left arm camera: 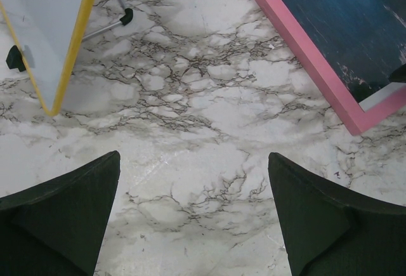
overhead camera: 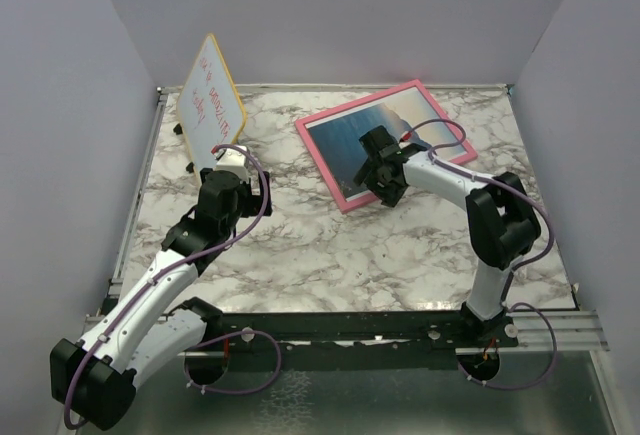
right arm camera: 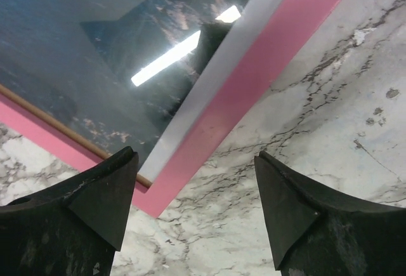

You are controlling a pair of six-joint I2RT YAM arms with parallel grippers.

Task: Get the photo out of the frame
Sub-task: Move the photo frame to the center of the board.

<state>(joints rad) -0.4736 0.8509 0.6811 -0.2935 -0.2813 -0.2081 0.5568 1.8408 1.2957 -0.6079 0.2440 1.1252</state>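
Marbled tabletop [overhead camera: 330, 255] holds the pink frame [overhead camera: 360, 102] lying face up at the far right, with the photo [overhead camera: 345, 145] inside it. The right gripper [right arm camera: 193, 162] hangs over the frame's near corner, fingers spread and gripping nothing. The left gripper [left arm camera: 193, 162] hovers wide open over bare marble near the yellow-edged whiteboard [overhead camera: 210, 100].

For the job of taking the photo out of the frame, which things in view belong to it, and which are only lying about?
Belong to the job: the frame, pink-edged; the photo inside it; the right tool, open above the frame's corner.
Only lying about: the whiteboard, yellow-edged, standing at the back left.
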